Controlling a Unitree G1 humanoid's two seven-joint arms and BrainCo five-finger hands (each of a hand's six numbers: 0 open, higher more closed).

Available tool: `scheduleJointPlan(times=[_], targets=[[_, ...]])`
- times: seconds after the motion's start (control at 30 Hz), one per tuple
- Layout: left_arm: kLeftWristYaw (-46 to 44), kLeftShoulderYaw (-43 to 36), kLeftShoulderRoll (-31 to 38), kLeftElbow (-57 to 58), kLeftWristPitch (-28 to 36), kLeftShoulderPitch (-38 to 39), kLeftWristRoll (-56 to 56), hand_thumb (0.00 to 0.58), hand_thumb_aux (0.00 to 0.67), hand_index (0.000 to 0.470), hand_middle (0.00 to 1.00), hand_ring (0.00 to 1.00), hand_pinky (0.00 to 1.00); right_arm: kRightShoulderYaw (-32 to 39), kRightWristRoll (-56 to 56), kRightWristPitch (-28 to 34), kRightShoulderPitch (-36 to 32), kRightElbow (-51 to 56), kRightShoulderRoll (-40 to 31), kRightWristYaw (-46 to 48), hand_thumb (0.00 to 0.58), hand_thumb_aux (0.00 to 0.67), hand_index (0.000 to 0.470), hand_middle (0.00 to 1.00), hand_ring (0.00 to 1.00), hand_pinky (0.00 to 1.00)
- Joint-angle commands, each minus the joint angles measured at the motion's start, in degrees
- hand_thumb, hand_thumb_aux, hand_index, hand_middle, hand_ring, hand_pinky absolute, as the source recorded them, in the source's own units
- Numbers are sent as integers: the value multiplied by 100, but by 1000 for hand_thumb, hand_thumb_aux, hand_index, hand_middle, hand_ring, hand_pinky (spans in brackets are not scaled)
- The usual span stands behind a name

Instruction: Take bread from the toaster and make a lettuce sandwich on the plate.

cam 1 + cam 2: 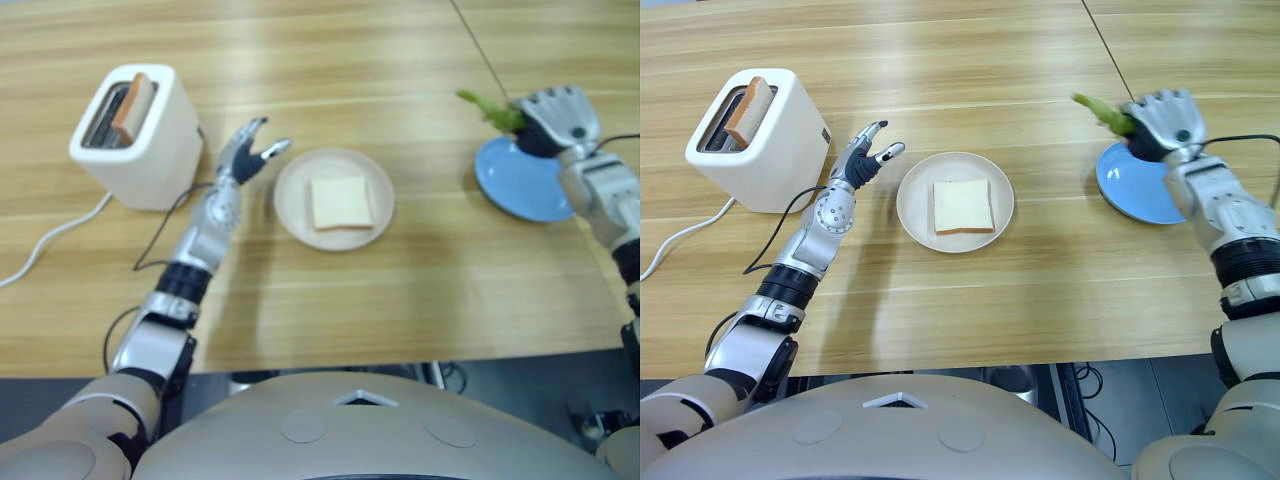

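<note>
Left eye view: we note boxy white toaster (140, 140), toasted slice (133, 106) upright in slot; round cream plate (292, 205) bearing square white slice (341, 203); left hand (243, 158) between toaster and plate, fingers spread, holding nothing.
Right eye view: right hand (1165, 122) curled around leafy green lettuce (1102, 112) at far rim of glossy blue plate (1135, 195); wood-grain surface (1040, 290).

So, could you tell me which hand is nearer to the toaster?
Left. The left hand, open, is just beside the toaster, between it and the plate with the bread slice. The right hand is far across the table, holding lettuce above the blue plate.
</note>
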Motion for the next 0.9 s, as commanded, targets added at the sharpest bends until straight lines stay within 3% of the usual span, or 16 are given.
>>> scheduleJointPlan(times=[0.03, 0.17, 0.37, 0.73, 0.77, 0.8, 0.83, 0.87, 0.9], targets=[[36, 81, -10, 48, -51, -28, -82, 0, 0, 0, 0, 0, 0, 103, -172, 192, 32, -1038, 609, 570, 580, 670, 460, 1000, 1000, 1000], [58, 49, -48, 243, -93, -113, -96, 0, 0, 0, 0, 0, 0, 625, -561, 160, -175, -918, 1613, 814, 580, 670, 460, 1000, 1000, 1000], [81, 8, -81, 366, -89, -136, -81, 0, 0, 0, 0, 0, 0, 1220, -909, -35, -234, 22, 2313, 871, 580, 670, 460, 1000, 1000, 1000], [150, 8, -75, 503, -71, -116, -62, 0, 0, 0, 0, 0, 0, 904, -973, -39, 714, -1241, 1559, 1148, 580, 670, 460, 1000, 1000, 1000], [154, 13, -73, 514, -75, -119, -66, 0, 0, 0, 0, 0, 0, 871, -999, -16, 740, -1359, 1518, 1179, 568, 573, 393, 886, 886, 886], [155, 13, -75, 524, -77, -127, -69, 0, 0, 0, 0, 0, 0, 832, -1027, 1, 766, -1453, 1491, 1217, 509, 436, 299, 298, 298, 298], [151, 9, -79, 525, -77, -131, -69, 0, 0, 0, 0, 0, 0, 797, -1031, 11, 799, -1537, 1467, 1261, 509, 436, 299, 298, 298, 298], [148, 5, -82, 524, -76, -134, -68, 0, 0, 0, 0, 0, 0, 760, -1009, 17, 836, -1609, 1455, 1320, 0, 0, 0, 0, 0, 0], [142, 2, -84, 514, -73, -134, -67, 0, 0, 0, 0, 0, 0, 741, -984, 24, 882, -1679, 1435, 1446, 0, 0, 0, 0, 0, 0]])
